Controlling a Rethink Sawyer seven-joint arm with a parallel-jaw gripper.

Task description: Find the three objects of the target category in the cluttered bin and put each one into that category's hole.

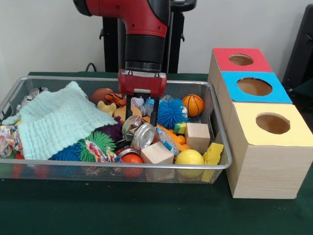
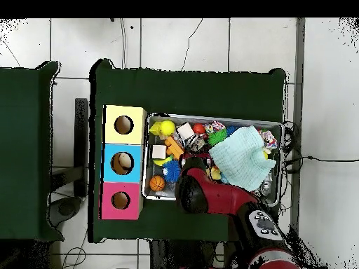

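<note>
The wire mesh bin [image 1: 219, 128] holds many toys; it also shows in the overhead view [image 2: 214, 117]. My gripper [image 1: 142, 117] is low in the bin's middle, its fingers [image 1: 129, 113] apart and open. A white-and-blue wrapper [image 1: 145, 104] lies just behind, between the fingers. A crumpled clear wrapper [image 1: 131, 125] lies under the left finger. Another blue-and-white wrapper [image 1: 167, 140] lies right of the silver can [image 1: 143, 136]. Whitish wrappers [image 1: 29, 97] sit in the far left corner. The red-topped box's hole [image 1: 240, 59] is at the far right, and it shows in the overhead view [image 2: 120, 200] too.
A mint-green knitted cloth [image 1: 58, 120] covers the bin's left half. Blue-topped [image 1: 254, 86] and yellow-topped [image 1: 272, 123] boxes stand in front of the red one. Wooden blocks [image 1: 197, 136], a yellow ball [image 1: 190, 157], a small basketball [image 1: 193, 105] and a blue spiky ball [image 1: 171, 112] crowd the right half.
</note>
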